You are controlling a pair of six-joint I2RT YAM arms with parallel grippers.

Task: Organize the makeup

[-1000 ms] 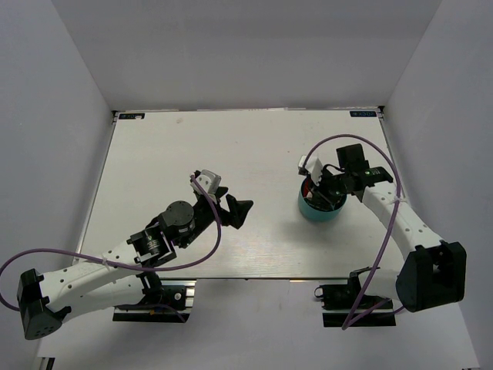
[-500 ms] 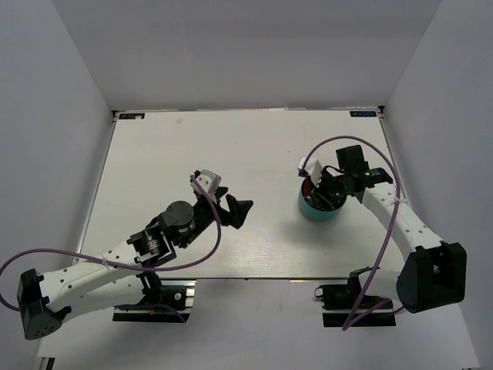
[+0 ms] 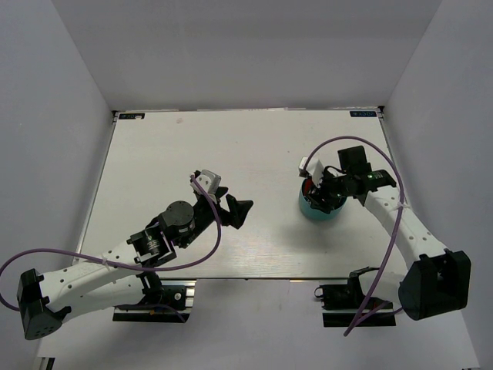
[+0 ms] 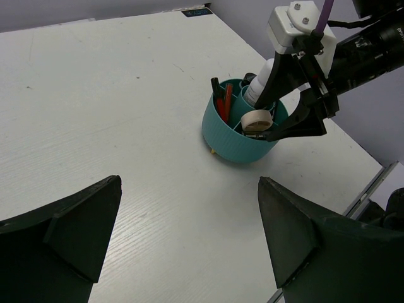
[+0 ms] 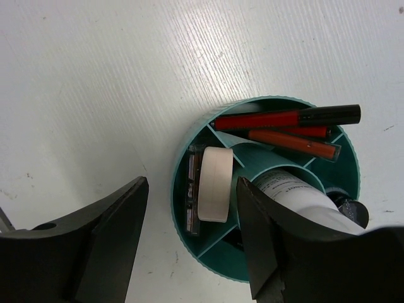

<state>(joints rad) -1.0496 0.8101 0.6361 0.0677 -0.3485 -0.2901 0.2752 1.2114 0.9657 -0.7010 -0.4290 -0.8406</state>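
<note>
The makeup sits inside the teal divided tub. On edge in one compartment stands the round peach compact, next to the black palette. Red-and-black pencils lie in another section. The white bottle fills the middle. A dark cap shows at the far side. My right gripper hangs open just above the tub, its jaws straddling the compact without touching it. Over bare table to the left, my left gripper is wide open and holds nothing.
The white table is boxed in by pale walls on three sides. Its right edge runs close to the tub. A purple cable loops over the right arm.
The right gripper's jaws have spread apart above the tub and the right arm has shifted slightly. The left arm has not moved.
</note>
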